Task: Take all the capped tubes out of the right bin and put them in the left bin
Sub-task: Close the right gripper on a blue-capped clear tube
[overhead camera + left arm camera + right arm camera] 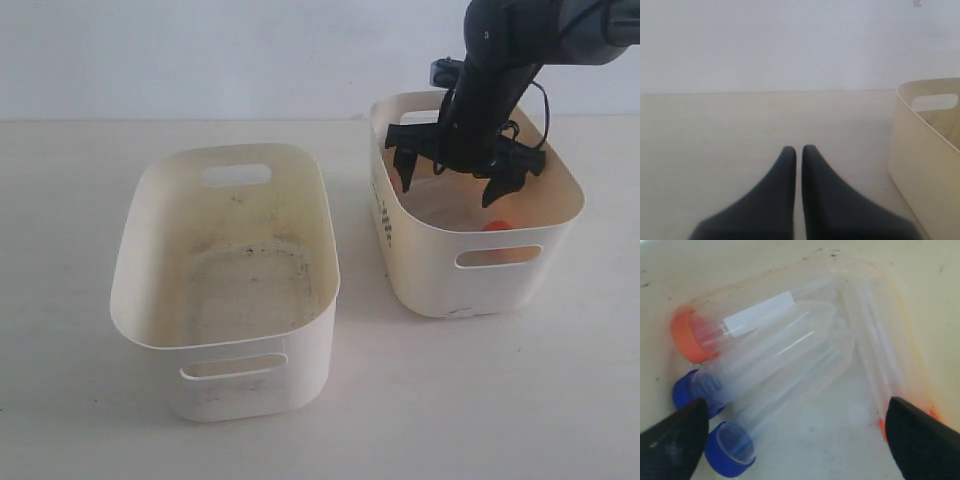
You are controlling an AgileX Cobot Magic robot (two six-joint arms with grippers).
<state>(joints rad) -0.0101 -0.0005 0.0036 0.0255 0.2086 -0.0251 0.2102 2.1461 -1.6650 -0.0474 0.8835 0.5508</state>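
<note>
The right bin (430,262), with dark dashes on its side, holds my right gripper (457,172), which hangs open above its floor. In the right wrist view the capped tubes lie in a heap: one with an orange-red cap (687,337) and a white label, and two with blue caps (687,390) (730,450). Another clear tube (875,350) lies along the wall, orange showing at its end beside one finger. My right gripper (796,412) is over the tubes and touches no tube. The left bin (150,230) has a speckled floor. My left gripper (799,148) is shut, with nothing in it.
The two bins stand side by side on a pale tabletop (70,200) with a white wall behind. The left gripper hovers over the table beside the left bin's outer wall (925,165) and does not show in the exterior view.
</note>
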